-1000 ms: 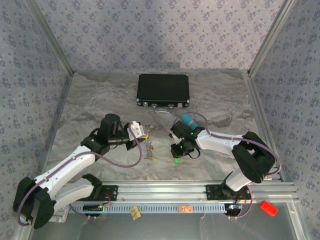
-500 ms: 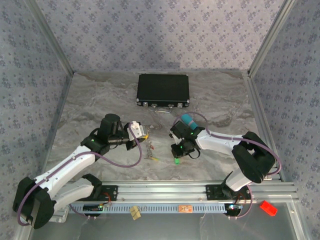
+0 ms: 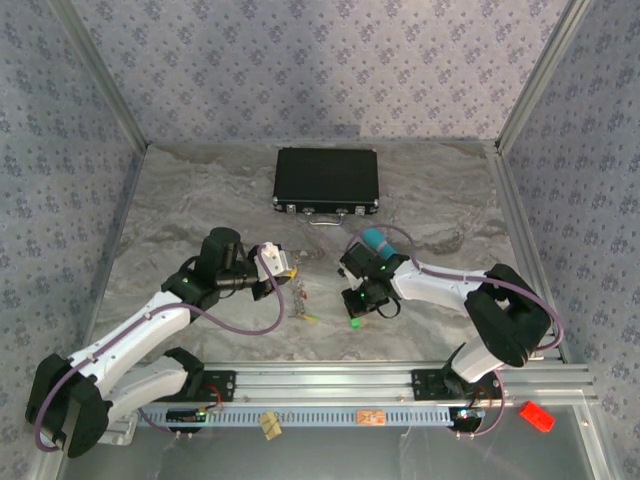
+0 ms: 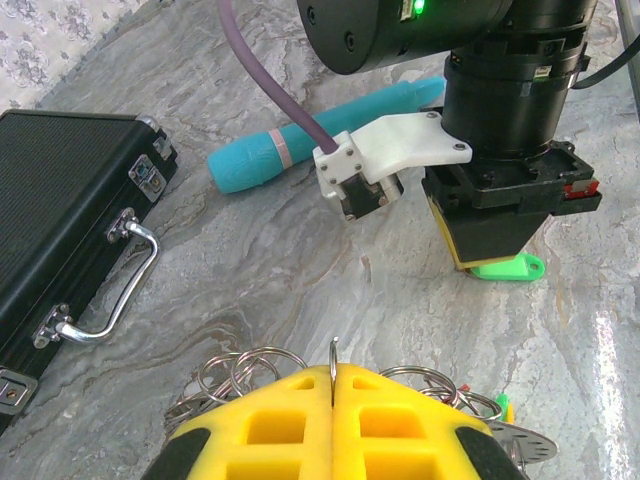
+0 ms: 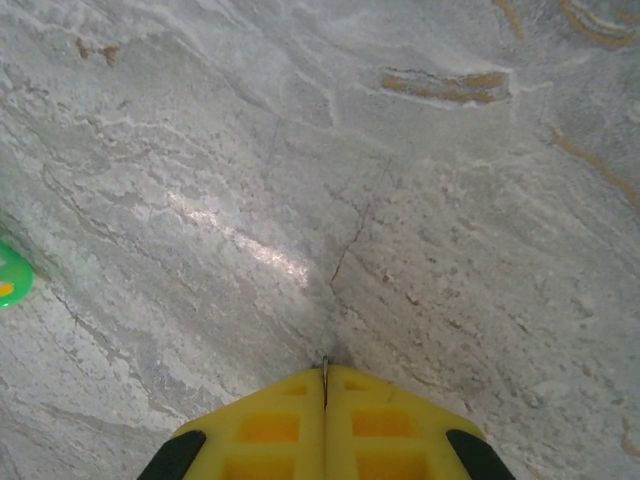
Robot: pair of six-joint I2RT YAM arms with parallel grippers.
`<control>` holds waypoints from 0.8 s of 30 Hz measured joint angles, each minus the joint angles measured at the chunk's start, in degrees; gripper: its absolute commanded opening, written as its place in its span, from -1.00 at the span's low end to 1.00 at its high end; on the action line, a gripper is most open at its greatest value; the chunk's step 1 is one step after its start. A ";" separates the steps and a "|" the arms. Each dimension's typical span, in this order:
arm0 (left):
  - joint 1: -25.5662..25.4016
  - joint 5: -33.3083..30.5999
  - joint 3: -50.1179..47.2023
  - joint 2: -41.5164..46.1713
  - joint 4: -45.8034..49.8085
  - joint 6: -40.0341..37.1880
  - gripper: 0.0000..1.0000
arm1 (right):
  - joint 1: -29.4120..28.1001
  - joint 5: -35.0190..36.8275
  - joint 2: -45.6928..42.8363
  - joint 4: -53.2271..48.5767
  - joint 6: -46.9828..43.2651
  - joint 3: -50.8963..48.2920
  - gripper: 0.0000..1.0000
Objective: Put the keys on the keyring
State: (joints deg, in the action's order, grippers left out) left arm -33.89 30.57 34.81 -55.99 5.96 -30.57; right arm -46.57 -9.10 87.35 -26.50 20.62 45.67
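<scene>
My left gripper [image 4: 332, 372] has its yellow pads pressed flat together. A thin sliver of silvery wire stands up out of the seam between them, so it is clamped on the keyring [image 4: 245, 368]. The ring's bunched loops spill out on both sides of the fingertips (there are too many overlapping for me to count). It is held well above the marble table [image 5: 450, 200]. In the view from above, a yellow key [image 3: 312, 318] hangs at the lower end of that bundle. My right gripper [image 5: 324, 375] points straight down with its tips at the table top and its pads closed against each other. Only a dark hairline shows in the join, and I cannot tell whether anything is nipped there. The green key [image 4: 508, 268] lies flat on the table right at the foot of that gripper, its plastic head sticking out to one side. In my right wrist view it is hidden behind the fingers. Beyond the right gripper a teal cylinder [image 4: 320, 135] lies on its side. Farther back the black case [image 4: 60, 190] lies flat and closed, with its metal handle [image 4: 105, 290] facing me. A red block [image 3: 536, 415] sits well apart, on the near side of the rail [image 3: 400, 380] by my right base.
</scene>
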 measured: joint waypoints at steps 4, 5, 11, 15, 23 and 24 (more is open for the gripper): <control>0.00 0.00 0.00 0.07 -0.07 0.66 -1.00 | -0.42 0.81 -3.82 -0.76 -2.86 0.22 -1.00; 0.00 0.00 0.00 0.07 -0.13 0.87 -1.00 | -0.42 0.81 -4.87 -0.90 -3.69 0.42 -1.00; 0.00 0.07 -1.03 0.72 -2.34 2.14 -1.00 | 0.11 -1.31 -13.11 -0.33 -11.30 1.11 -1.00; -0.04 0.00 -2.29 0.92 -5.16 3.21 -1.00 | 0.31 -5.99 -18.71 1.55 -16.70 1.05 -1.00; -2.01 0.04 -3.91 0.85 -9.33 4.70 -1.00 | -0.74 -17.14 -20.48 6.10 -22.73 1.22 -1.00; -2.23 0.04 -3.93 0.79 -9.53 4.72 -1.00 | -1.20 -18.16 -19.74 6.43 -22.97 1.53 -1.00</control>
State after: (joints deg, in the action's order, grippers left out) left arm -36.12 30.61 30.87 -55.20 -3.57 -25.85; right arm -47.77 -27.27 67.61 -20.08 -2.35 47.20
